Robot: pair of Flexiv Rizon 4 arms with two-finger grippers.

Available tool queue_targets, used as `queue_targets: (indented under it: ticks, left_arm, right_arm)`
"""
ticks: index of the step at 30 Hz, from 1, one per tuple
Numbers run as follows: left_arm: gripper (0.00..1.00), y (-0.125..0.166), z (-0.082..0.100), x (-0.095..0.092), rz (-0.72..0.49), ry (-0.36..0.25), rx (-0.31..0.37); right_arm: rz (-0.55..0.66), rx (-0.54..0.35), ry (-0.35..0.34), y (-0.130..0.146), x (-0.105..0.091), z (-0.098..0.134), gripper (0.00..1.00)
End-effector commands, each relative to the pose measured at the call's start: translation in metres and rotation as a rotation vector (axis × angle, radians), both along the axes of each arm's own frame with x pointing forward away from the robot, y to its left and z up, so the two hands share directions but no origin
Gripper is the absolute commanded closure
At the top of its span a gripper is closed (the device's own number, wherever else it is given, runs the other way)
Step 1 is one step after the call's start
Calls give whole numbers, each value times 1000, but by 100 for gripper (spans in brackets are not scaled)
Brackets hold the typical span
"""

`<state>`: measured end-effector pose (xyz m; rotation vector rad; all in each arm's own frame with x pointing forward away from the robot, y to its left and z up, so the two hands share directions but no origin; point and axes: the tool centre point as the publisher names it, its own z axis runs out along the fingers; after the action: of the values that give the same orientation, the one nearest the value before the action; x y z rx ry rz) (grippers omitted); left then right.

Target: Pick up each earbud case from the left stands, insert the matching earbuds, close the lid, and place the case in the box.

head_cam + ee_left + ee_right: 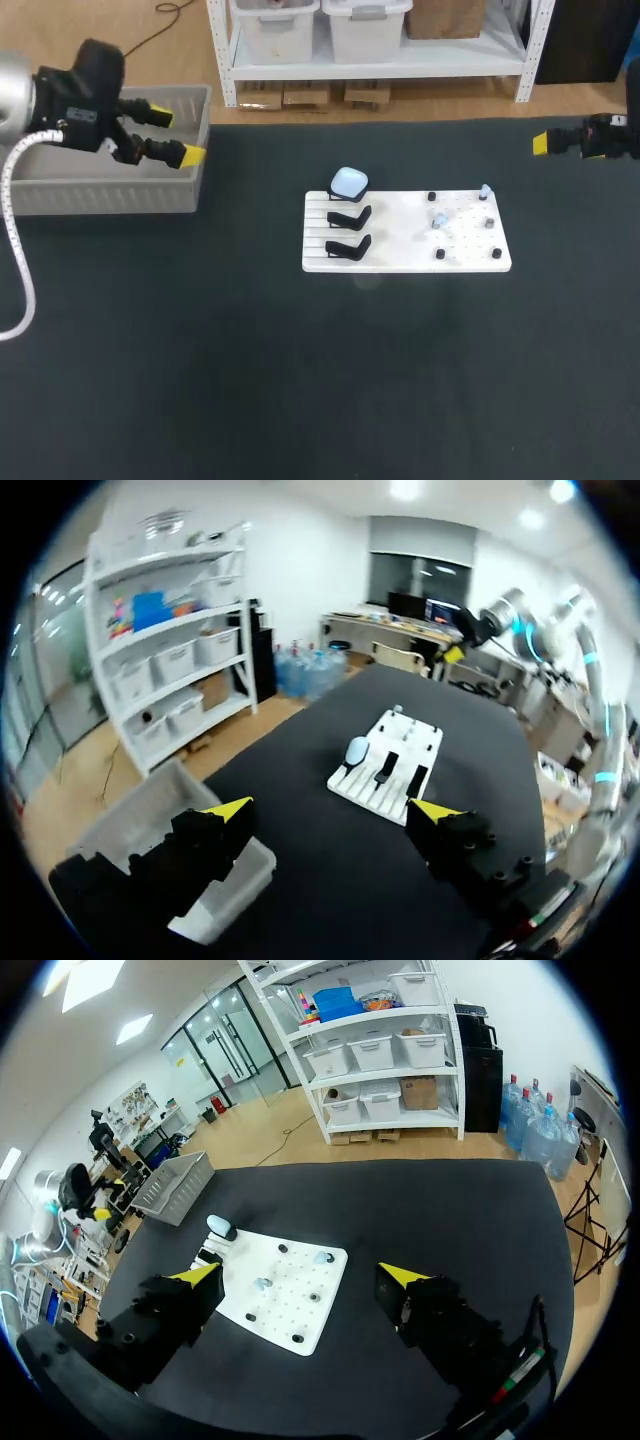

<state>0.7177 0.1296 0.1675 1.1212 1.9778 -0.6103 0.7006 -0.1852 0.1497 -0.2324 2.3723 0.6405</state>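
Right arm (pixel 612 136) cut off by the head view's edge, earbuds (pixel 440 221) too small to make out

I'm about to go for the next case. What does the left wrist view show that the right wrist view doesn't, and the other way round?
Left wrist only: two empty stands in plain sight beside the case, and the left end effector close up, open and empty, over a corner of the box.
Right wrist only: two earbuds on the pegged half of the board, and the right end effector close up, open and empty.
Both: the board, the case on its stand, and the box.
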Motion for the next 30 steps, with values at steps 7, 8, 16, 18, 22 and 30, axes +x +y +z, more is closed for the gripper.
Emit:
queue_targets:
  ticks: [7, 8, 16, 18, 22, 30]
  left_arm:
    - [0, -23, -19, 40, -355, -14, -6]
    - [0, -26, -21, 42, -369, -18, 1]
    - [0, -45, -33, 49, -469, -35, 20]
    - [0, -50, -37, 50, -490, -24, 13]
    - [0, -60, -50, 50, -515, -19, 13]
    - [0, -81, -79, 52, -552, -7, -9]
  right_arm:
    - [0, -1, 0, 0, 0, 0, 0]
    - [0, -1, 0, 0, 0, 0, 0]
    - [0, -1, 0, 0, 0, 0, 0]
    - [0, -1, 0, 0, 0, 0, 0]
    - [0, -1, 0, 0, 0, 0, 0]
    - [0, -1, 0, 0, 0, 0, 0]
